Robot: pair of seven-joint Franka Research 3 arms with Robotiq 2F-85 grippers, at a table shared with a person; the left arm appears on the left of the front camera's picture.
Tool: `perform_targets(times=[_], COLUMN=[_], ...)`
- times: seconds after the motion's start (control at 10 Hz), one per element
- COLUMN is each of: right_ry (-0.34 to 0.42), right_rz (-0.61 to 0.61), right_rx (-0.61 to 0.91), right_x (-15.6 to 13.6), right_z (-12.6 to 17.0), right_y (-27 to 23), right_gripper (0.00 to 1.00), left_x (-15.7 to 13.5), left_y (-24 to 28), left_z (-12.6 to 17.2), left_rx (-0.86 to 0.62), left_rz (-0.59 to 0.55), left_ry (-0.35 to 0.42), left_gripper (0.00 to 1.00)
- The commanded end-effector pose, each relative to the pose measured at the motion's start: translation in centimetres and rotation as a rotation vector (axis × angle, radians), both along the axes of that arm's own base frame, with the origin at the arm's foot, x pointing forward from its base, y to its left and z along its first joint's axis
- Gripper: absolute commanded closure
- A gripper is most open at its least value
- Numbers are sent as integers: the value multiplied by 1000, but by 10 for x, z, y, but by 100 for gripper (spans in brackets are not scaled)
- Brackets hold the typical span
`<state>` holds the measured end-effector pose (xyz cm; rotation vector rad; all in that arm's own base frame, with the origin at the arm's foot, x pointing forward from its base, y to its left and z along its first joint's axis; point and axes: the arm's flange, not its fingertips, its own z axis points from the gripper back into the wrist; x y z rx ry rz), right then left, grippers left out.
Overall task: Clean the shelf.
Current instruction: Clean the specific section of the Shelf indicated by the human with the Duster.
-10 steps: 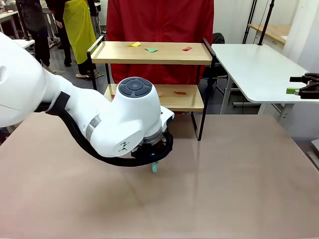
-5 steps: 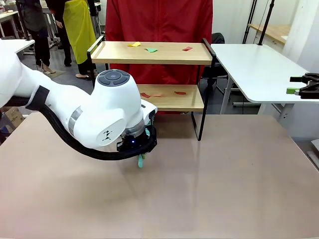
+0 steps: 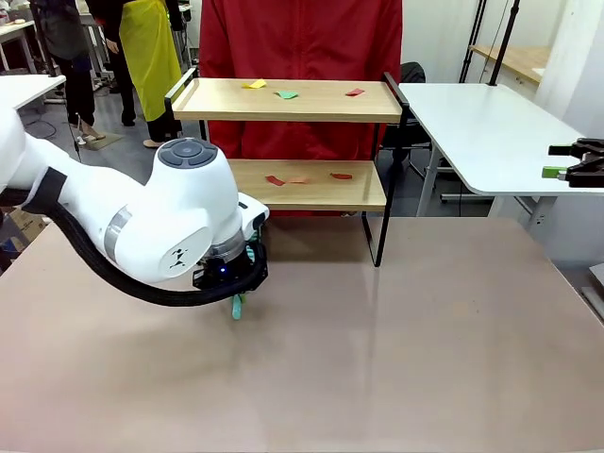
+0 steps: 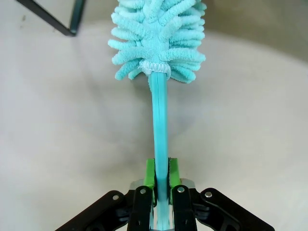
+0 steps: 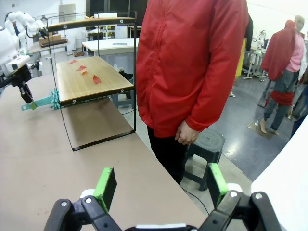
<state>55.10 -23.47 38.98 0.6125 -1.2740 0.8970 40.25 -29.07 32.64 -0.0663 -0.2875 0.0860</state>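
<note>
Ok, my left gripper (image 4: 161,179) was clamped tight on the teal handle of a fluffy duster (image 4: 159,43), its head low over the brown tabletop (image 3: 425,359) near a leg of the shelf (image 3: 321,102). That shelf stood at the tabletop's far edge, just in front of a person in a red jacket (image 3: 302,38), with coloured scraps (image 3: 285,94) on both boards. My right gripper (image 5: 159,185) was wide open, holding nothing.

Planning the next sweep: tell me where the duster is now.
Front view: the duster is clamped in the left gripper, low over the table's left half, near the shelf.
</note>
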Motion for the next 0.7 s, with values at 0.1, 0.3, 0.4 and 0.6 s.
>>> perform_targets(times=[0.1,0.3,0.4,0.6], right_ry=[0,0,0,0], right_rz=[4,4,4,4], right_rx=[-3,-3,-3,-3], right_x=[-2,-2,-2,-2], right_z=[2,2,2,2], right_y=[2,2,2,2], right_gripper=[0,0,0,0], left_x=[-51,-57,-57,-59], left_y=[73,100,107,113], left_z=[53,62,67,73], left_rx=[25,32,42,37], left_rz=[27,55,63,83], left_ry=[-2,-13,-22,-58], left_gripper=[87,87,87,87])
